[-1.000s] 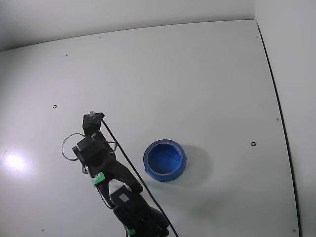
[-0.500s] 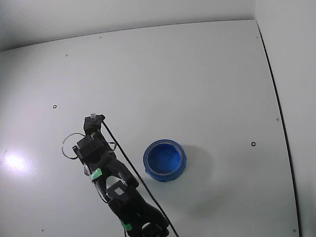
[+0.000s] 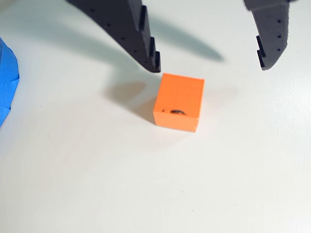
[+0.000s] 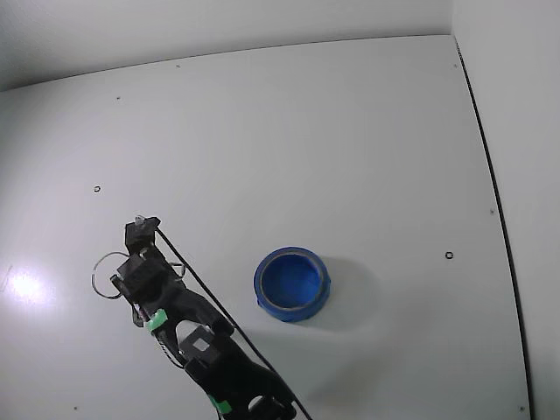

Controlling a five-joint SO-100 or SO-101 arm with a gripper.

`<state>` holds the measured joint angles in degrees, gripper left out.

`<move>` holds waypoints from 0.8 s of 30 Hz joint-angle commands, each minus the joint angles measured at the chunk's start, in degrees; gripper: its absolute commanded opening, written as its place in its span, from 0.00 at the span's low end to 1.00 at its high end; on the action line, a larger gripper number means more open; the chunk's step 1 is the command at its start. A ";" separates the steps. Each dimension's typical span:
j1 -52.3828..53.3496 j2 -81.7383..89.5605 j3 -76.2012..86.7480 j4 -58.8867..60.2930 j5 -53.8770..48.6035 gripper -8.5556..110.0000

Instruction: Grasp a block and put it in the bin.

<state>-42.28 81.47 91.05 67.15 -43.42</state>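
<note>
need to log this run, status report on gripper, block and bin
Gripper open, empty, above the table. Block on the table below the fingertips, untouched. Bin off to the side, empty. Nothing in the way.

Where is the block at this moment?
In the wrist view the block lies on the white table, just below the open gripper and nearer its left finger, right of the blue bin. The fixed view does not show it.

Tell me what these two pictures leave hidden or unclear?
- The block: plain in the wrist view, hidden under the arm in the fixed view.
- The bin: whole in the fixed view, only a blue edge at the wrist view's left border.
- The gripper: open, its upper part cut off by the wrist view's top edge.
</note>
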 commanded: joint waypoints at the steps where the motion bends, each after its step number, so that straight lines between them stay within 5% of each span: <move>1: -0.53 1.67 -4.92 -0.79 0.53 0.32; 24: 4.13 -2.11 -4.92 -0.88 -0.35 0.32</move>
<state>-38.76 77.96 89.82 67.15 -43.51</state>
